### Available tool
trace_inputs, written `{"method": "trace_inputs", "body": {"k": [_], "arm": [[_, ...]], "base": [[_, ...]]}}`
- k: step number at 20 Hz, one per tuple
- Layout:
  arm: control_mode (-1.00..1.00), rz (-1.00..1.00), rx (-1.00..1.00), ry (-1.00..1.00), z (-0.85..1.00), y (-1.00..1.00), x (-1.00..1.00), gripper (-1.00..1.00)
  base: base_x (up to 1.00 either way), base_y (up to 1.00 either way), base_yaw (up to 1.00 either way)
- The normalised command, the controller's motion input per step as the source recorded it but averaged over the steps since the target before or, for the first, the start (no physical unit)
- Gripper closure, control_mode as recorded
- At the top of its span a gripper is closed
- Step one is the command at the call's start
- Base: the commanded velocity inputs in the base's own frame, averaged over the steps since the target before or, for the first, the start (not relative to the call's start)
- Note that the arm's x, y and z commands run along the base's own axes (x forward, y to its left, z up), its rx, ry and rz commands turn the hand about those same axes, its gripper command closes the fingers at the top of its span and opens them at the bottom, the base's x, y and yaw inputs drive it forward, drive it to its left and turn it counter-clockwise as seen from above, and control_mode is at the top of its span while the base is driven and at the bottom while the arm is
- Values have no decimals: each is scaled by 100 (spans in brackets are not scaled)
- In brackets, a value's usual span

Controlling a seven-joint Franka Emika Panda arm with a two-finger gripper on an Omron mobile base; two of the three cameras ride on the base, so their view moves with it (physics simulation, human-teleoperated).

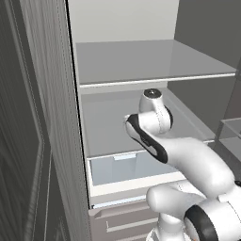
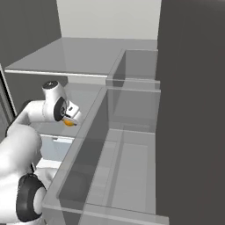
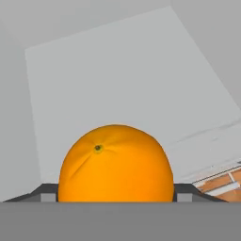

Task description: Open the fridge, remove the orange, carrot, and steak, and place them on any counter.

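Observation:
The fridge [image 1: 141,61] stands open, white inside with grey shelves. My arm reaches in over the middle shelf [image 1: 103,127]. The orange [image 3: 115,162] sits large and round between my two dark fingertips [image 3: 47,192], just above that shelf. My gripper [image 3: 115,196] is shut on it. From the right base view a sliver of the orange [image 2: 68,122] peeks out under the hand, where the gripper [image 2: 70,118] points down. The carrot, the steak and the counter are out of view.
The open fridge door [image 2: 132,132] with its grey bins stands close on the right of the arm. A clear crisper drawer [image 1: 122,167] lies under the shelf, grey drawers [image 1: 122,219] below it. A dark cabinet panel [image 1: 23,141] borders the left.

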Motion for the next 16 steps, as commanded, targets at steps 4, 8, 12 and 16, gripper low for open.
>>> {"method": "trace_inputs", "body": {"k": [4, 8, 12, 16], "arm": [[-100, -4, 0, 8, 89, -32, -78, 100], [-100, 0, 0, 6, 84, -18, -78, 100], [-100, 0, 0, 3, 72, -12, -74, 100], [-100, 0, 0, 0, 29, -4, -72, 100]], "base": [[0, 0, 0], [0, 0, 0], [0, 0, 0], [0, 0, 0]]}}
